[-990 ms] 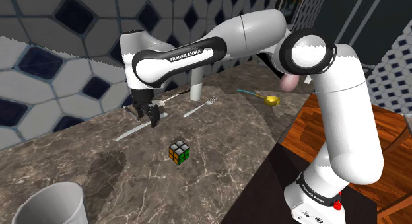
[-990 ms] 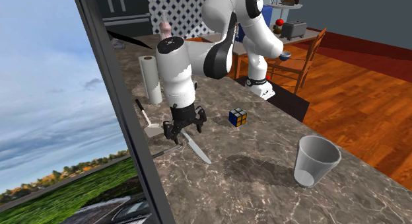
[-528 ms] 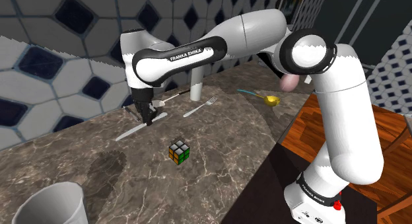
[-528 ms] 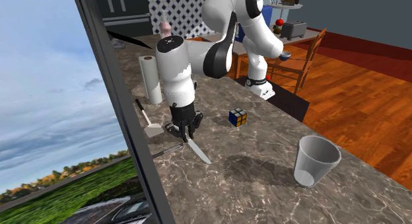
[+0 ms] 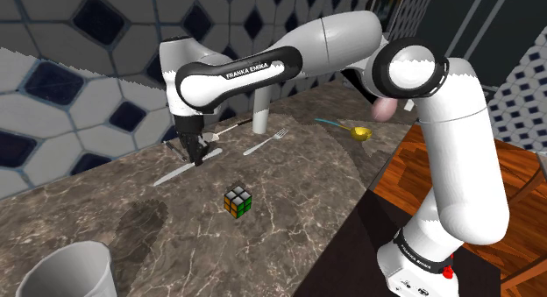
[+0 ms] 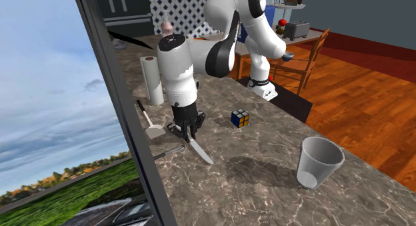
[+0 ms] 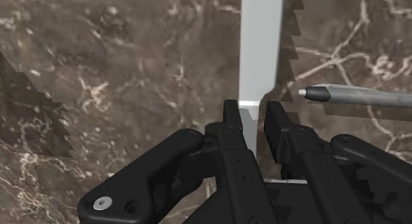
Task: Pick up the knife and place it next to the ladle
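One gripper (image 5: 195,156) is closed narrowly on one knife (image 5: 172,174) lying flat on the marble counter (image 5: 298,199), well apart from one ladle (image 5: 359,132); one fork (image 5: 266,143) and one colour cube (image 5: 237,201) are also present.

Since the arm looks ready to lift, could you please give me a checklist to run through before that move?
1. Gripper shut on the knife: ok, the fingers clasp it on both sides.
2. Grip near the knife's balance point: cannot tell.
3. Grey utensil handle clear of the fingers: ok, close but apart.
4. Bare counter beside the ladle: ok.
5. Low path to the ladle free: not ok, the fork lies between; probably lift first.
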`<state>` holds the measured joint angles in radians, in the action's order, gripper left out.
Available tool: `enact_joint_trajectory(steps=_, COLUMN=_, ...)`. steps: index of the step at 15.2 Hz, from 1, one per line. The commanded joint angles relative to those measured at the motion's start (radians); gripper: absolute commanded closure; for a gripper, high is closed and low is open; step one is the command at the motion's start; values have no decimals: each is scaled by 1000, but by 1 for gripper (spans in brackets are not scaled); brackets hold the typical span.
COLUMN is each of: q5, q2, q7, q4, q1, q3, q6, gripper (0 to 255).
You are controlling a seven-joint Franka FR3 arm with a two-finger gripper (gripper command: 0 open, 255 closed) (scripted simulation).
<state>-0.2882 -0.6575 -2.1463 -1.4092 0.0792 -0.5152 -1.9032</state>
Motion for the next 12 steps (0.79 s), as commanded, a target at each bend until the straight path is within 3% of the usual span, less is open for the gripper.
enact_joint_trajectory(steps=1, q5=4, q2=5, q7=2, q4=14, q1=1, q3=-2, q6=20, gripper=255)
enact_joint_trajectory(steps=12, q5=24, q2=41, q7=14, q4=109, q1=8, q3=-15, q6=146, gripper=255)
